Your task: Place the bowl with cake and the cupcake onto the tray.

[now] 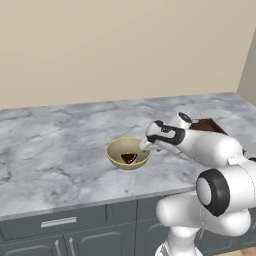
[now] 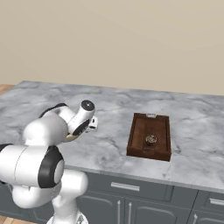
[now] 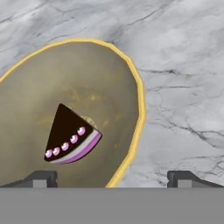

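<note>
Gripper (image 3: 112, 178) spread wide, straddling bowl (image 3: 114, 83) rim: one tip inside near cake (image 3: 70, 135), other outside over counter (image 3: 183, 87). Tray (image 2: 138, 131) w/ cupcake (image 2: 151, 140) lies well right.

- The bowl (image 1: 128, 152) sits on the counter (image 1: 60, 145), toward the near edge, left of the tray (image 2: 149, 136).
- The cake (image 1: 129, 158) lies inside the bowl, on its floor; in the hand view it lies left of the bowl's right rim.
- The tray rests on the counter well to the right of the bowl, with open counter between them; its long side runs from near to far.
- The cupcake (image 2: 151, 140) stands in the tray, in its nearer half, apart from the rim.
- The gripper (image 1: 146, 145) is at the bowl's right rim; in the hand view its fingertips (image 3: 41, 178) stand one on each side of that rim.
- Cabinet fronts (image 1: 65, 235) lie below the counter's near edge; a wall (image 1: 125, 45) stands behind its far edge.
</note>
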